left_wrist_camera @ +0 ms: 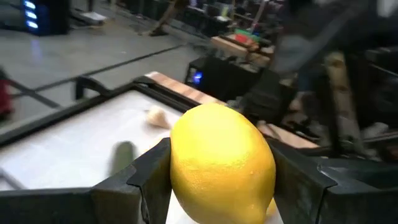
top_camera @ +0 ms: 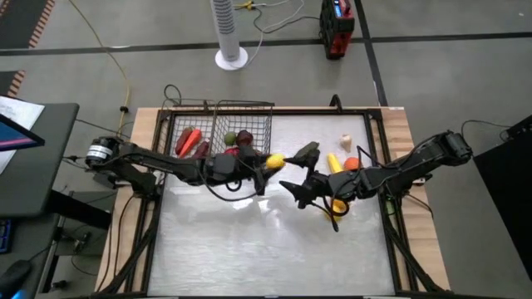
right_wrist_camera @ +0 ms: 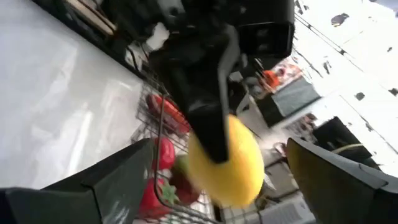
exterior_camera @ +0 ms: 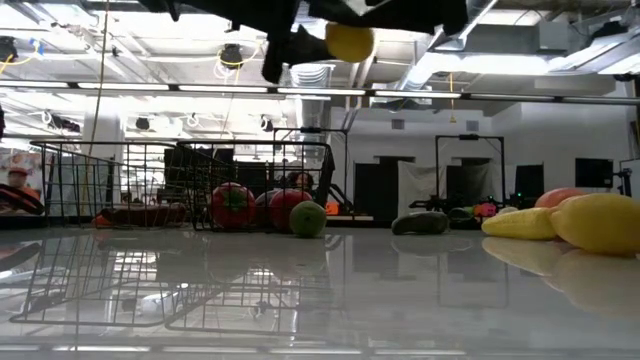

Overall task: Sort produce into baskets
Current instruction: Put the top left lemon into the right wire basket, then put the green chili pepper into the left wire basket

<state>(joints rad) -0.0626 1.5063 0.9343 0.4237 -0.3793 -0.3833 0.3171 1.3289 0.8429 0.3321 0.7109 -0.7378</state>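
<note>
- We saw the left gripper (top_camera: 268, 163) clamped on a yellow lemon (left_wrist_camera: 222, 163), held in the air just beside the baskets (top_camera: 223, 133).
- The right gripper (right_wrist_camera: 217, 186) hung near it with fingers spread, holding nothing.
- A dark green piece (exterior_camera: 420, 223), perhaps a cucumber, lay on the table (top_camera: 249, 249).

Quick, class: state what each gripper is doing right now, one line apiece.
Left gripper: shut on the yellow lemon, held up in the air beside the baskets.
Right gripper: fingers open, empty, facing the lemon.
</note>
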